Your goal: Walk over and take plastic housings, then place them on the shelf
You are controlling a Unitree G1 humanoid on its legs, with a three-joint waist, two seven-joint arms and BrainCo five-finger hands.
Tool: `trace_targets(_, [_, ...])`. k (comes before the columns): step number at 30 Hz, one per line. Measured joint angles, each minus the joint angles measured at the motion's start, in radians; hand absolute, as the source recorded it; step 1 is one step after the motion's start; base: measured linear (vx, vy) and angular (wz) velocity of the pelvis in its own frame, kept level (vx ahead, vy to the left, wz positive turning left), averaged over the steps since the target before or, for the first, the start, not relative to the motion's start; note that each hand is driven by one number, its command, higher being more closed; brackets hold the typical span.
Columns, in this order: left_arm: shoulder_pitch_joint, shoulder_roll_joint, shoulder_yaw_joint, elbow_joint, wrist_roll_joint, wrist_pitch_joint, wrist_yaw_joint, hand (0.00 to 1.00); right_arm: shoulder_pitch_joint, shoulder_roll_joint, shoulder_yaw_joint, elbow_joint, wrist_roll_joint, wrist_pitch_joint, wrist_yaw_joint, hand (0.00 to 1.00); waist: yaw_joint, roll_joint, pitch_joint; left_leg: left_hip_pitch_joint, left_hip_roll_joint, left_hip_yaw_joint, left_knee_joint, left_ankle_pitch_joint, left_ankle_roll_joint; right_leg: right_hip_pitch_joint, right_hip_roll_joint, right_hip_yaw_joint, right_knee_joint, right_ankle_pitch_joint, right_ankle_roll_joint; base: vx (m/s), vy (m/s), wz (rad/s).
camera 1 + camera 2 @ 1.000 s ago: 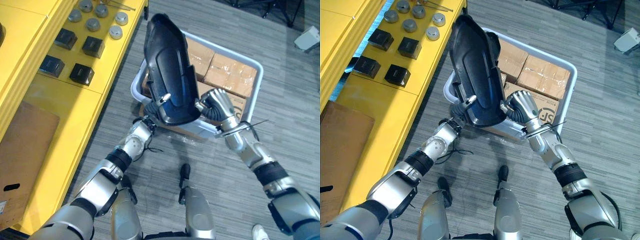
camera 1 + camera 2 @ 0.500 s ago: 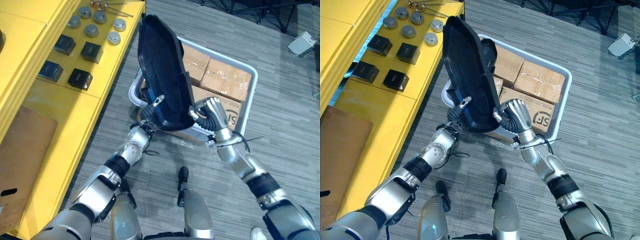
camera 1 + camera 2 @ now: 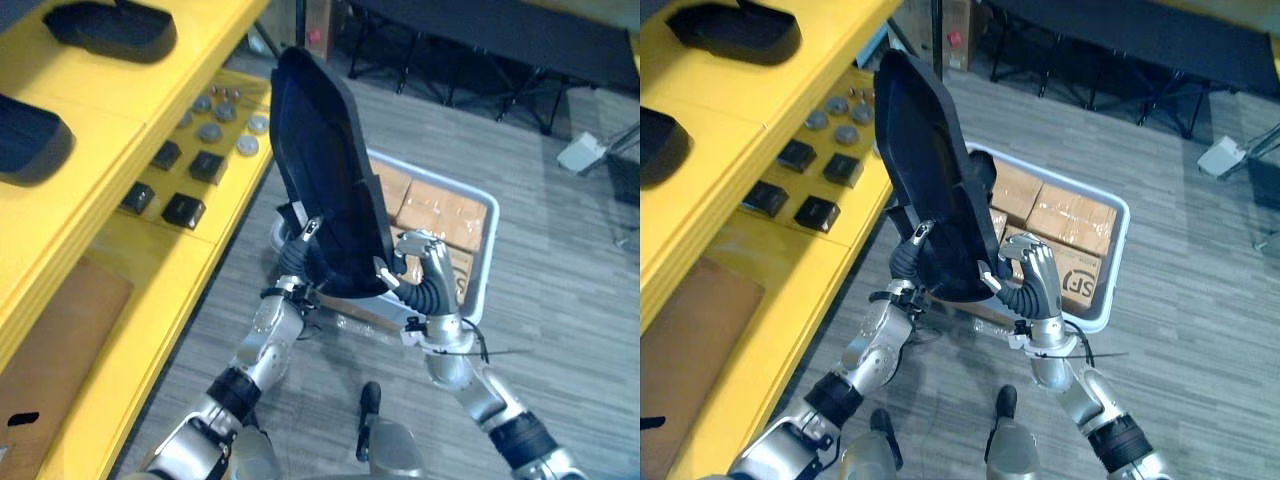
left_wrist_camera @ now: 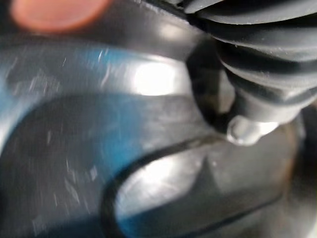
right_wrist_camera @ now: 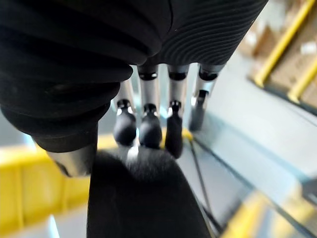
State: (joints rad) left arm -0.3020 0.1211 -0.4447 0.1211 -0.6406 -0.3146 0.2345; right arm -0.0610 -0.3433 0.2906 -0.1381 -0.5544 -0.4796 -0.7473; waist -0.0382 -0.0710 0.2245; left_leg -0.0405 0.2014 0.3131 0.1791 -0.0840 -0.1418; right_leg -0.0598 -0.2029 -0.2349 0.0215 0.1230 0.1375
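Note:
A large black plastic housing (image 3: pixel 325 190) stands almost upright in the air between my two hands, over the near rim of a white bin. My left hand (image 3: pixel 293 258) grips its lower left edge, its thumb (image 4: pixel 247 129) pressed on the glossy face (image 4: pixel 124 163) and its fingers hidden behind. At the lower right edge my right hand (image 3: pixel 428 272) is opening. In the right wrist view its dark fingertips (image 5: pixel 148 130) rest on the housing's edge (image 5: pixel 143 198), with the thumb at the side.
A yellow shelf (image 3: pixel 120 100) runs along my left. Two black housings (image 3: pixel 110 25) (image 3: pixel 30 135) lie on its upper level, small black boxes (image 3: pixel 185 210) and grey round pieces (image 3: pixel 235 145) on the one below. The white bin (image 3: pixel 440 180) of cardboard boxes stands on the floor ahead.
The whole picture has shifted, so the upper shelf level shows now. The housing stays held in my left hand while my right hand opens, and stands more upright and higher.

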Motion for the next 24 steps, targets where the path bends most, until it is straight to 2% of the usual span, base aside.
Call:
trace_targets(1, [0.030,-0.012,0.014,-0.035,0.061,0.028,0.031,1.00,0.018,0.004,-0.024,-0.032,0.061,0.005,0.040,0.00,-0.001,0.008,-0.006,0.026,-0.003,0.001,-0.008,0.000,0.000,0.023,-0.002,0.000,-0.001,-0.004,0.003,0.05,0.022,-0.10])
trace_targets(2, [0.068,-0.021,0.032,-0.062,0.119,0.051,0.060,1.00,0.046,0.017,-0.045,-0.057,0.197,0.005,0.107,0.00,-0.001,0.015,-0.021,0.045,-0.006,0.003,-0.017,0.000,0.000,0.037,-0.003,-0.001,0.000,-0.011,0.004,0.00,0.000,0.00])
trace_targets(3, [0.089,-0.022,0.040,-0.076,0.151,0.063,0.075,1.00,0.062,0.031,-0.062,-0.067,0.278,0.006,0.145,0.00,-0.002,0.019,-0.031,0.050,-0.006,0.003,-0.020,-0.001,-0.001,0.041,-0.003,-0.001,0.000,-0.014,0.004,0.01,0.015,-0.04])
trace_targets(5, [0.171,-0.023,0.092,-0.103,0.344,0.078,0.172,1.00,0.126,0.081,-0.125,-0.093,0.706,0.006,0.361,0.00,-0.003,0.031,-0.060,0.070,-0.007,0.011,-0.032,0.000,-0.002,0.050,-0.003,0.002,0.000,-0.018,0.004,0.01,0.005,-0.08])
trace_targets(8, [0.257,-0.021,0.199,-0.112,0.551,0.079,0.294,1.00,0.184,0.116,-0.188,-0.098,1.050,0.005,0.582,0.00,-0.003,0.039,-0.065,0.094,-0.006,0.024,-0.035,-0.002,-0.004,0.062,-0.002,0.014,0.000,-0.022,0.004,-0.03,0.006,-0.10])
trace_targets(10, [0.282,-0.021,0.233,-0.118,0.587,0.078,0.327,1.00,0.207,0.125,-0.196,-0.123,1.109,0.005,0.633,0.00,-0.003,0.041,-0.067,0.093,-0.006,0.024,-0.035,-0.002,-0.004,0.062,-0.002,0.014,-0.001,-0.023,0.004,-0.03,0.002,-0.05])
trace_targets(12, [0.340,-0.020,0.291,-0.143,0.656,0.070,0.379,1.00,0.255,0.146,-0.206,-0.176,1.175,0.005,0.715,0.00,-0.002,0.037,-0.072,0.092,-0.006,0.024,-0.036,-0.003,-0.005,0.063,0.000,0.015,-0.007,-0.024,0.002,0.00,0.000,0.00])
trace_targets(14, [0.375,-0.021,0.313,-0.155,0.662,0.059,0.396,1.00,0.281,0.164,-0.222,-0.177,1.187,0.008,0.740,0.00,-0.002,0.032,-0.088,0.091,-0.005,0.024,-0.038,-0.004,-0.006,0.063,0.001,0.014,-0.015,-0.025,0.001,0.00,0.000,0.00])
trace_targets(16, [0.436,-0.022,0.333,-0.185,0.657,0.013,0.391,1.00,0.337,0.194,-0.251,-0.161,1.167,0.031,0.704,0.00,-0.002,0.026,-0.111,0.089,-0.005,0.025,-0.038,-0.006,-0.008,0.063,0.001,0.015,-0.018,-0.024,0.001,0.04,0.012,0.00])
trace_targets(19, [0.468,-0.033,0.342,-0.237,0.638,-0.048,0.379,1.00,0.374,0.230,-0.277,-0.086,1.180,0.077,0.653,0.00,-0.002,0.024,-0.113,0.087,-0.005,0.025,-0.034,-0.010,-0.009,0.062,0.001,0.015,-0.018,-0.024,0.002,0.01,0.005,0.00])
trace_targets(21, [0.472,-0.054,0.344,-0.278,0.617,-0.081,0.370,1.00,0.382,0.249,-0.295,-0.016,1.266,0.085,0.654,0.00,-0.001,0.028,-0.115,0.081,-0.005,0.024,-0.030,-0.014,-0.009,0.061,0.001,0.014,-0.021,-0.024,0.002,0.00,0.000,0.00])
trace_targets(24, [0.486,-0.074,0.353,-0.361,0.571,-0.110,0.371,1.00,0.391,0.271,-0.306,0.008,1.277,0.085,0.664,0.00,-0.002,0.045,-0.121,0.075,-0.005,0.022,-0.030,-0.017,-0.011,0.060,0.002,0.013,-0.031,-0.021,0.005,0.01,0.002,0.00])
